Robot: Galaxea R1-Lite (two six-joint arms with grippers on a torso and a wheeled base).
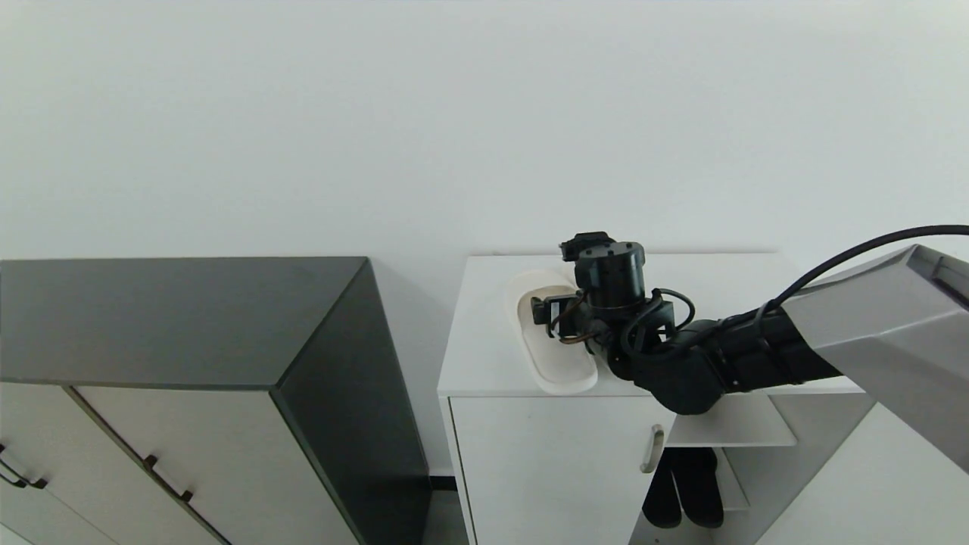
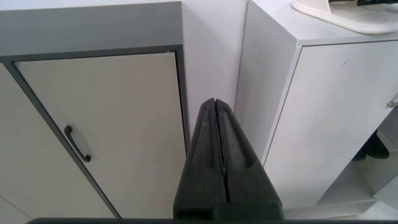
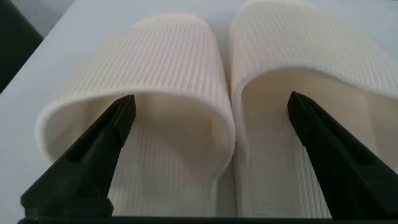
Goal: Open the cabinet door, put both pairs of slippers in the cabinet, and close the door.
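A pair of white slippers (image 1: 549,359) lies side by side on top of the white cabinet (image 1: 484,333). My right gripper (image 1: 553,312) is open over them. Up close, one of its fingers sits inside each slipper's mouth, so the two inner straps (image 3: 224,93) lie between the fingers of the right gripper (image 3: 211,102). The cabinet's right half stands open, and a pair of black slippers (image 1: 685,488) stands on a lower shelf inside. Its left door (image 1: 545,469) is closed. My left gripper (image 2: 215,109) is shut and empty, low in front of the white cabinet's side.
A dark-topped cabinet (image 1: 174,318) with handled doors stands left of the white one, a narrow gap between them. A plain white wall rises behind both. An upper shelf (image 1: 727,428) shows inside the open half.
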